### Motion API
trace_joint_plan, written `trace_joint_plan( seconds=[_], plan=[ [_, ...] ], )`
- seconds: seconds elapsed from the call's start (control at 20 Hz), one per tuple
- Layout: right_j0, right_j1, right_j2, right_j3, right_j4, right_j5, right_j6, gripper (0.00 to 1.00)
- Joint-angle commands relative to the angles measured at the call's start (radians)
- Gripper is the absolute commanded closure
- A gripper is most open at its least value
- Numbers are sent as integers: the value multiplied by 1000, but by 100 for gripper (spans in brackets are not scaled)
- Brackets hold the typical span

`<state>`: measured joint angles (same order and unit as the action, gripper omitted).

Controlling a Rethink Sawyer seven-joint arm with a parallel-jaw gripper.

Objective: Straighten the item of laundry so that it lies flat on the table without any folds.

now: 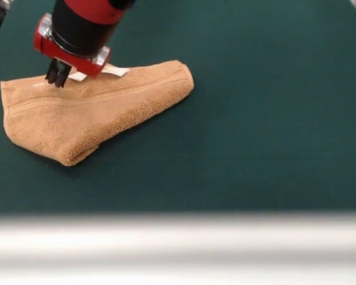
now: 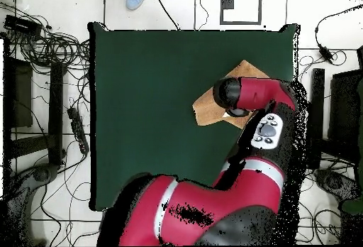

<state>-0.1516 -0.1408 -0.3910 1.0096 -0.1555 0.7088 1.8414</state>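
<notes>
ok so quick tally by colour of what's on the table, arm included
orange-tan: 1, the folded terry towel
white: 1, its sewn-in label
red and black: 1, the arm with its gripper
dark green: 1, the table cloth
total: 4

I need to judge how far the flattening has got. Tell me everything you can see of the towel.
The towel is orange-tan terry, still folded over itself into a rough wedge on the green table, with a woven border band and a white label at its far edge. The gripper is down on that edge, beside the label.

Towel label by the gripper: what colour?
White, on the orange-tan towel; label clearest in the front view.
</notes>
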Motion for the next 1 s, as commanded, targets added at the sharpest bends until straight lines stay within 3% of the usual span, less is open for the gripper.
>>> trace_joint_plan(
  seconds=[0.05, 1.0],
  plan=[
    [-117, -172, 437, 308, 83, -172, -174, 100],
    [-180, -246, 546, 365, -37, -166, -72, 100]
  ],
)
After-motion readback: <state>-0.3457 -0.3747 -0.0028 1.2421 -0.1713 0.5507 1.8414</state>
